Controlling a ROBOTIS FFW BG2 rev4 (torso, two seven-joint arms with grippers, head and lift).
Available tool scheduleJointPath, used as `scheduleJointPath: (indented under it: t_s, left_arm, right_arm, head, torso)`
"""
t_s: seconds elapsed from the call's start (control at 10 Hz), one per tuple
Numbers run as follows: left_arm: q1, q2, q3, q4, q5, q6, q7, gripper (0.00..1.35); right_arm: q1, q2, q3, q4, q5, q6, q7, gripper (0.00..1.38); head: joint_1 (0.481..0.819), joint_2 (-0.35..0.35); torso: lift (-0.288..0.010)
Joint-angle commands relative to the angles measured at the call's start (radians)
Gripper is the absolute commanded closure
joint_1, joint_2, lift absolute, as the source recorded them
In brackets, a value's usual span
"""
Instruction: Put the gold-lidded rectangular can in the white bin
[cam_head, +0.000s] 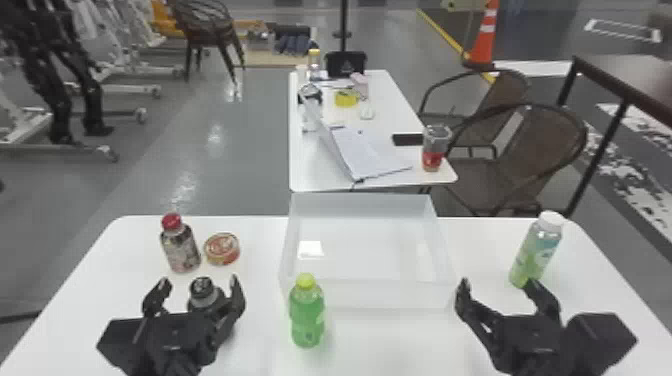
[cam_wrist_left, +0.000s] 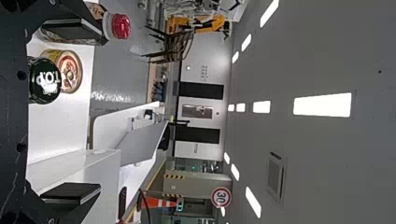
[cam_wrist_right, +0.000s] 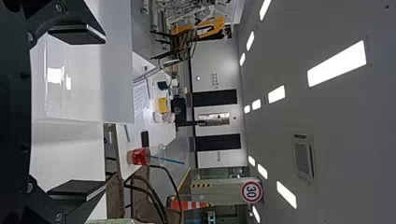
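A: Where's the can?

B: On the tabletop, at nine o'clock from the bin. It looks round, not boxy.

A: Does a pincer have it?

B: No. The left pincer is wide open, holding nothing. A black-topped bottle is in its way, I think. The right pincer is wide open and empty too.

A: So what now?

B: Get the can! Left should go around that bottle, toward one o'clock, squeeze, lift, then head for three o'clock.

White bin beyond parted jaws
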Motion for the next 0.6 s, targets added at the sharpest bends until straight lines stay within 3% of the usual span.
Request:
scheduleJointPath:
  t_s: [0.0,0.5]
  left_arm:
    - [0.000,0.002,-0.001,-0.001,0.001,0.001,0.000,0.14]
    - [0.002,0.002,-0.004,-0.001,-0.003,0.004,0.000,0.14]
  right_arm:
    - [0.000,0.000,0.000,-0.001,0.000,0.000,-0.002,0.19]
    - [0.005,0.000,0.000,-0.009,0.010,0.000,-0.018,0.19]
  head:
    - [0.549,0.000]
    - [0.549,0.000]
  torso:
    - [-0.100]
    - [-0.100]
